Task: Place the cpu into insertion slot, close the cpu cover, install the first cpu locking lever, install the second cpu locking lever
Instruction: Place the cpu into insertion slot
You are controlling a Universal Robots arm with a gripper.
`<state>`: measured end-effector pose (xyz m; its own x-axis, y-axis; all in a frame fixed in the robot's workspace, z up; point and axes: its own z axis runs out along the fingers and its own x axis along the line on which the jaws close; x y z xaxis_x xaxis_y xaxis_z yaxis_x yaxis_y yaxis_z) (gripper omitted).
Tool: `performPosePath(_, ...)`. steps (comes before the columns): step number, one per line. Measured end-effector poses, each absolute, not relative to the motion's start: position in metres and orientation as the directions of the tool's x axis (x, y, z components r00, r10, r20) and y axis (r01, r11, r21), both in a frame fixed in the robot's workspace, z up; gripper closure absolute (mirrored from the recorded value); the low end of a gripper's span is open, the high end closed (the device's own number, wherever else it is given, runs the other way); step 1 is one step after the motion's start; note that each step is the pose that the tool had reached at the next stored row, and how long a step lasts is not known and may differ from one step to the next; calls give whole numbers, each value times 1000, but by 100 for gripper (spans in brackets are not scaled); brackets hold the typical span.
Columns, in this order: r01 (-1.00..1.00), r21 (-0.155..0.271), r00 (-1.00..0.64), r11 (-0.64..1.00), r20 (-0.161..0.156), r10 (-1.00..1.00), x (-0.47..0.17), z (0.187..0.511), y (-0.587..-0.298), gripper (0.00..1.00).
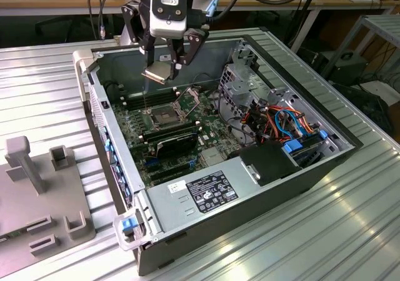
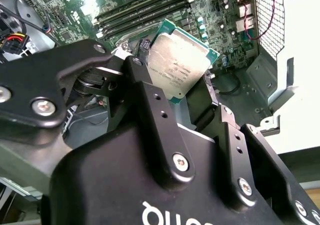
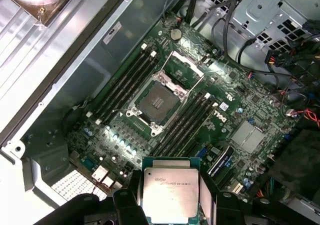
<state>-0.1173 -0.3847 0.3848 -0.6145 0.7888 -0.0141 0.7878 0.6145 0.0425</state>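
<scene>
My gripper (image 1: 164,70) is shut on the cpu (image 1: 156,75), a flat square chip with a dull silver top. It hangs tilted above the open computer case. In both wrist views the cpu (image 2: 180,60) (image 3: 170,194) sits between the black fingers (image 2: 150,97). The insertion slot (image 1: 164,114) (image 3: 159,102) lies bare on the green motherboard, below the chip and a little toward the exterior view's right. The cpu cover (image 3: 186,65) (image 1: 189,97) is swung up and open at the socket's far side. A thin wire lever (image 1: 146,100) stands up beside the socket.
Black memory slots (image 3: 125,85) flank the socket on both sides. A drive cage with coloured cables (image 1: 275,115) fills the case at the exterior view's right. The power supply (image 1: 206,190) lies at the case's near end. Grey fixture blocks (image 1: 44,181) sit on the ribbed table.
</scene>
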Motion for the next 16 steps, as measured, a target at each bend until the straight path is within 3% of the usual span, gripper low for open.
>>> performPosePath(16, 805, 43, -592, 592, -14, 806, -117, 380, -384, 45)
